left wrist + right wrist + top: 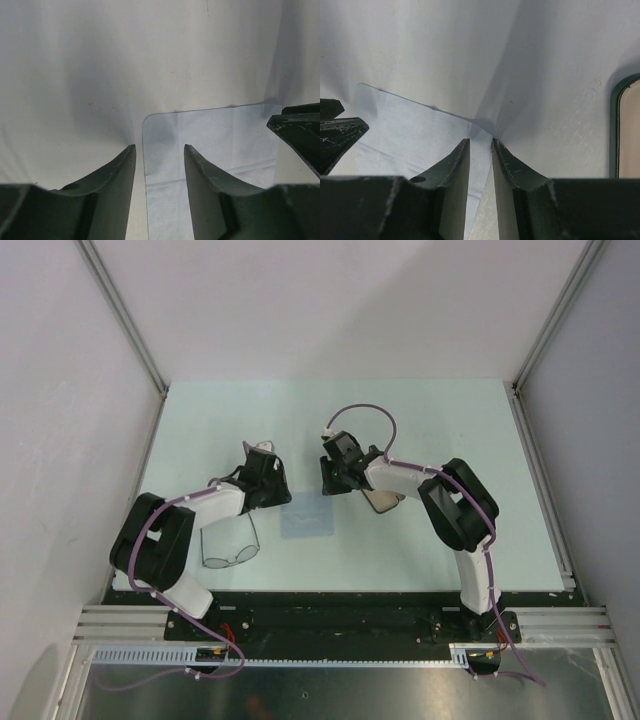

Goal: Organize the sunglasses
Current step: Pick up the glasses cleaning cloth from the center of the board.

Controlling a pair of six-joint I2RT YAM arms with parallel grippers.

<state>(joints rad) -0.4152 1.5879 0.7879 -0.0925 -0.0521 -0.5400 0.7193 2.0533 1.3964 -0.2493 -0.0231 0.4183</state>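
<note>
Left gripper [159, 148]: dark tapered fingers moderately apart, straddling the rounded-corner edge of the thin pale blue cloth [215, 145]. Right gripper [481, 141]: narrow gap, tips at another cloth corner, gripping nothing. Dark-rimmed, tan-lined case [626, 131] to its right. Sunglasses [232, 555], thin wire with round lenses, lie flat near the front-left of the matte table [450, 420]. The frame runs left-right and the temples point to the far side.

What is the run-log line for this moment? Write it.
left gripper open at cloth edge | right gripper narrowly open at cloth corner | sunglasses on table by left arm | case open
</note>
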